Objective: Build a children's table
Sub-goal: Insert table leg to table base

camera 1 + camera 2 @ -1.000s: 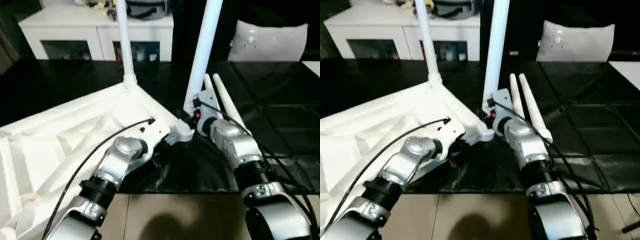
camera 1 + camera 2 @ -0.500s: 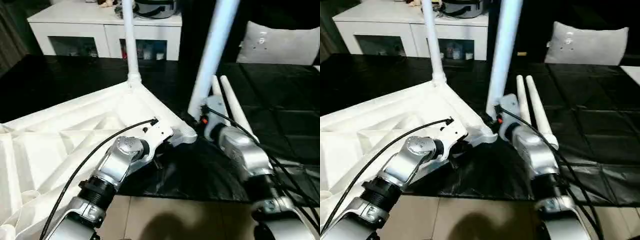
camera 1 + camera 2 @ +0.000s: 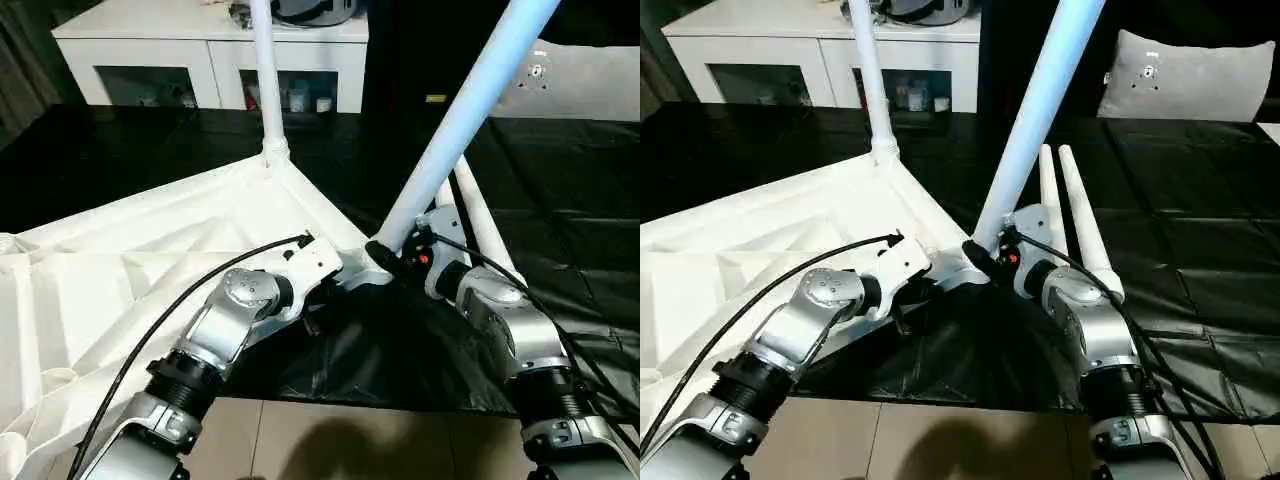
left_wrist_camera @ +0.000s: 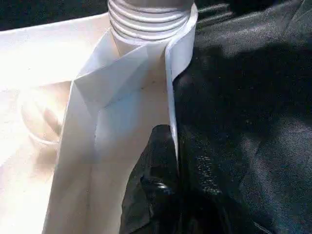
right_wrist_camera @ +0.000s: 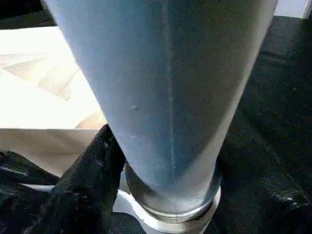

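Two legs are in sockets so far, and the one being worked on is the near-corner leg (image 3: pixel 455 130), which leans well off vertical, tipping away from the tabletop (image 3: pixel 130 270) toward the robot's right. My read: that lean is the thing to fix. A threaded foot set in crooked will likely cross-thread or bind, so I'd bring the leg upright over the corner socket (image 3: pixel 372 268) before twisting any more, and keep the top pinned so it doesn't spin along.

Nearest to that corner socket, the left gripper (image 4: pixel 163 161) has its fingers pinched together on the thin rim wall of the upturned tabletop, just beside the socket, with the silver forearm coming in low from the robot's left. That's a decent brace.

On the other side of the socket, the right gripper (image 3: pixel 388 256) sits at the very foot of the leaning leg, black fingers (image 5: pixel 92 161) around the base right above the threaded collar. They're opening, not squeezing. The forearm angles in from the robot's right.

Just beyond the socket, two spare legs (image 3: pixel 1070 210) lie side by side on the black sheet (image 3: pixel 560 220).

Further along the far edge from the socket, the far-corner leg (image 3: pixel 265 75) stands straight. Past it is a white cabinet (image 3: pixel 200 50).
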